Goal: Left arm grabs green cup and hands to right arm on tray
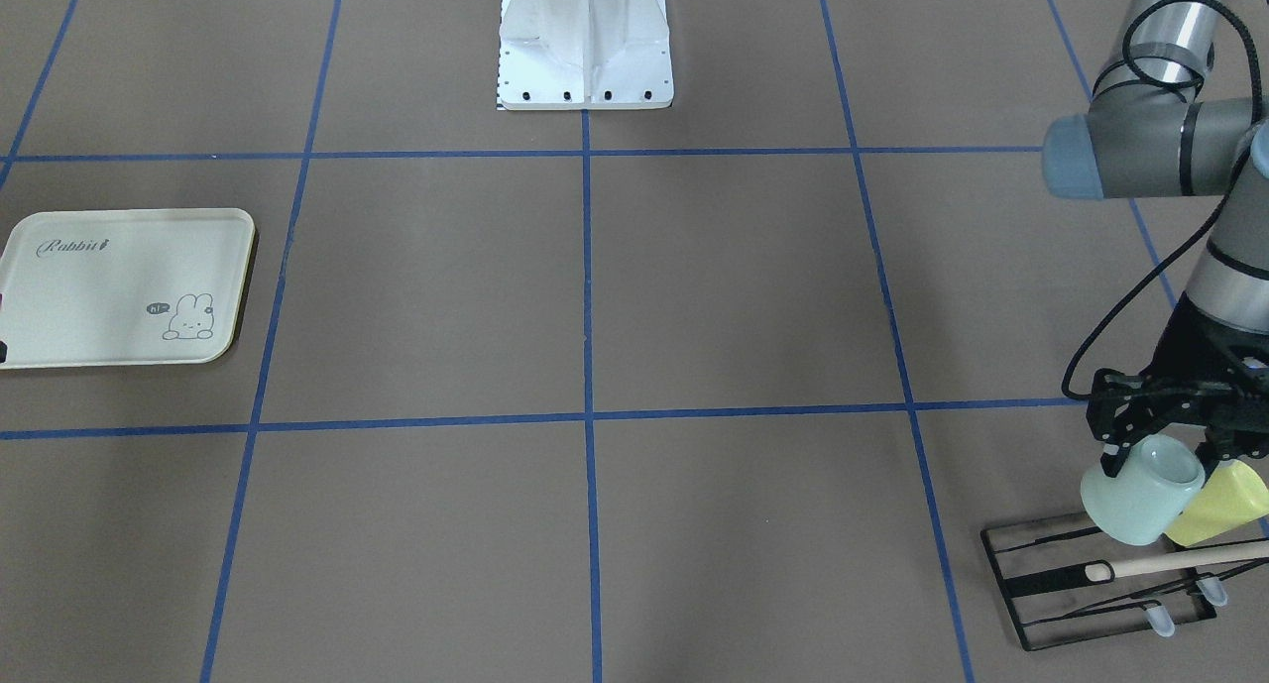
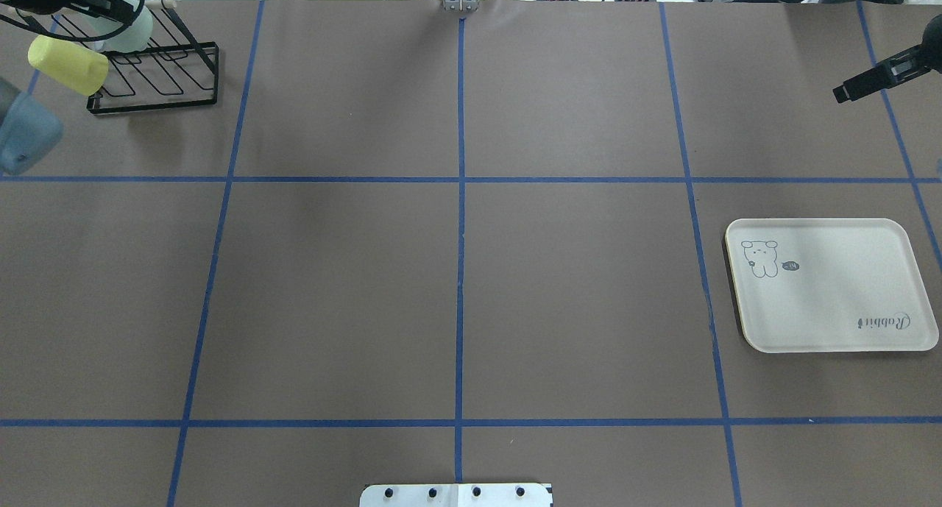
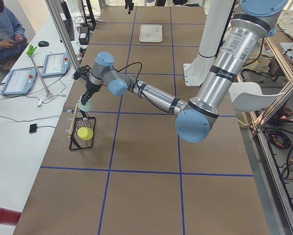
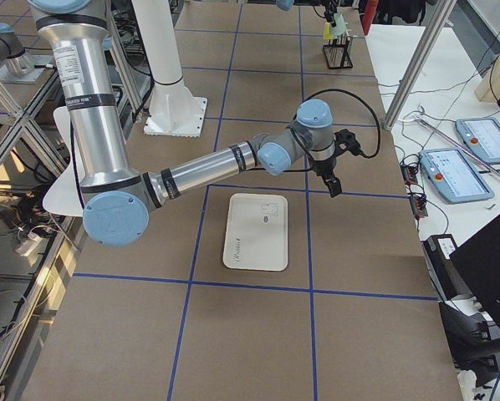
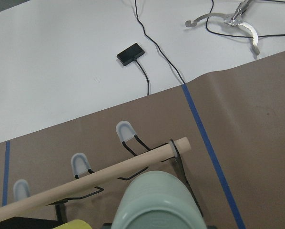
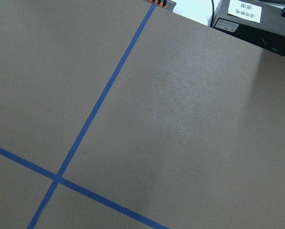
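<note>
The pale mint-green cup (image 1: 1130, 495) hangs tilted just above the black wire rack (image 1: 1051, 589) at the far left corner of the table. My left gripper (image 1: 1158, 453) is shut on its base and holds it. In the left wrist view the green cup (image 5: 154, 202) fills the bottom centre, over the rack's wooden rod (image 5: 95, 174). The cream "Rabbit" tray (image 2: 831, 286) lies empty on the right side. My right gripper (image 2: 846, 91) hovers beyond the tray at the far right; its fingers are wide open and it is empty.
A yellow-green cup (image 1: 1219, 505) sits tilted on the rack beside the green cup. The white robot base (image 1: 585, 44) stands at the table's near middle edge. Blue tape lines divide the brown table. Operator desks with tablets and cables border the far side.
</note>
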Controlling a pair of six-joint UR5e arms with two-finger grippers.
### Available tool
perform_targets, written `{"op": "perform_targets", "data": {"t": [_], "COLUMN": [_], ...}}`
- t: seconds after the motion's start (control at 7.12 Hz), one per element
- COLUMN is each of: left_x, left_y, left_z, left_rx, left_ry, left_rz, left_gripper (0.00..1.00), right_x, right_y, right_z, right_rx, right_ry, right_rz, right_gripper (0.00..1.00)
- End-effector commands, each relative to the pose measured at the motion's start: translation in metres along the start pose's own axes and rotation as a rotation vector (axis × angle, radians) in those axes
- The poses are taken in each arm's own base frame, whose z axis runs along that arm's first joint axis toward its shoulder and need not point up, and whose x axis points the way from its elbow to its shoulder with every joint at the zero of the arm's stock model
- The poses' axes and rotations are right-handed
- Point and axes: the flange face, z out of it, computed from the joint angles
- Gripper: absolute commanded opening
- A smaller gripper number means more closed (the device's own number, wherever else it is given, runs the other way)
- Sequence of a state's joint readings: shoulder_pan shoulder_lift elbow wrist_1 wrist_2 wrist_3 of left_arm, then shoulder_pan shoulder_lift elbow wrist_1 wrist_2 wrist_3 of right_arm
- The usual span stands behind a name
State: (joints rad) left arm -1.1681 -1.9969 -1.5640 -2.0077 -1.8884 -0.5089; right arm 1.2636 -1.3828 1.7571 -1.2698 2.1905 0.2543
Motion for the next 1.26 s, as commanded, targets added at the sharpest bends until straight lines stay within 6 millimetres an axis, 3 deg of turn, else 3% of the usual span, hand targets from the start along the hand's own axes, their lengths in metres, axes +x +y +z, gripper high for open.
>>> {"op": "perform_targets", "data": {"t": [0.0, 0.14, 0.28, 0.42, 0.56, 0.7, 0.98, 1.12], "left_x": [0.014, 0.024, 0.039, 0.074, 0.115, 0.159, 0.203, 0.225], "left_y": [-0.008, -0.013, -0.018, -0.017, -0.01, -0.006, 0.0, 0.009], "left_z": [-0.03, -0.037, -0.052, -0.063, -0.075, -0.103, -0.161, -0.18], "left_rx": [0.053, 0.066, 0.092, 0.097, 0.091, 0.096, 0.115, 0.086], "left_ry": [0.028, 0.051, 0.089, 0.146, 0.214, 0.303, 0.439, 0.507], "left_rz": [-0.116, -0.186, -0.255, -0.314, -0.37, -0.419, -0.495, -0.515], "left_gripper": [0.0, 0.0, 0.0, 0.0, 0.0, 0.0, 0.0, 0.0], "right_x": [-0.032, -0.067, -0.1, -0.132, -0.157, -0.18, -0.218, -0.232], "right_y": [-0.021, -0.036, -0.058, -0.07, -0.075, -0.075, -0.068, -0.064], "right_z": [-0.008, -0.001, -0.005, -0.016, -0.028, -0.03, -0.038, -0.044], "right_rx": [0.031, 0.033, 0.053, 0.075, 0.112, 0.194, 0.291, 0.334], "right_ry": [-0.03, -0.063, -0.097, -0.136, -0.183, -0.286, -0.467, -0.541], "right_rz": [0.084, 0.124, 0.174, 0.215, 0.238, 0.263, 0.33, 0.345], "right_gripper": [1.0, 1.0, 1.0, 1.0, 1.0, 1.0, 1.0, 1.0]}}
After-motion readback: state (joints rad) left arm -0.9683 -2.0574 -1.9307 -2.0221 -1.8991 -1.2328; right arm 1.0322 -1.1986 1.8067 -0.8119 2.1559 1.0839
